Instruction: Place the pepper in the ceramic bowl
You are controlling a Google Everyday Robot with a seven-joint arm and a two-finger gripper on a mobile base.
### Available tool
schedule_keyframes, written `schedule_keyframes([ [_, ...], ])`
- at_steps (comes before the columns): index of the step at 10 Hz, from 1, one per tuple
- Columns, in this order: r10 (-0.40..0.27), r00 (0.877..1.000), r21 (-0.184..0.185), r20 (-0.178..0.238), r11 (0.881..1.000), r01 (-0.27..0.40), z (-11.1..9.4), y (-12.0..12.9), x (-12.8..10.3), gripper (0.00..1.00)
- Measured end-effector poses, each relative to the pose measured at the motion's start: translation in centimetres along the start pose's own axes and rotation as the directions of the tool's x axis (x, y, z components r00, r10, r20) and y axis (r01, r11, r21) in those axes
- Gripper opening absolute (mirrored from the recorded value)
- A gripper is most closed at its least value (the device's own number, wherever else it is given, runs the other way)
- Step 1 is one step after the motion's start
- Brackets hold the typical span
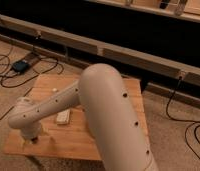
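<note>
Pepper and ceramic bowl were both out of my sight, covered by the bulky white robot arm (108, 110) stretched across the light wooden counter (68, 145). The hand (31, 134) hung low over the counter's near-left corner, jaws spread wide, gripping nothing I could see. A pale whitish rectangular block (63, 118) lay just beside the forearm.
</note>
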Motion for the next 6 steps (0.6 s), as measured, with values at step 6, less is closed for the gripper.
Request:
schedule_keyframes([
  [6,-0.063,0.998,-0.026,-0.009,0.998,0.063,1.1,-1.5,4.0,0.68],
])
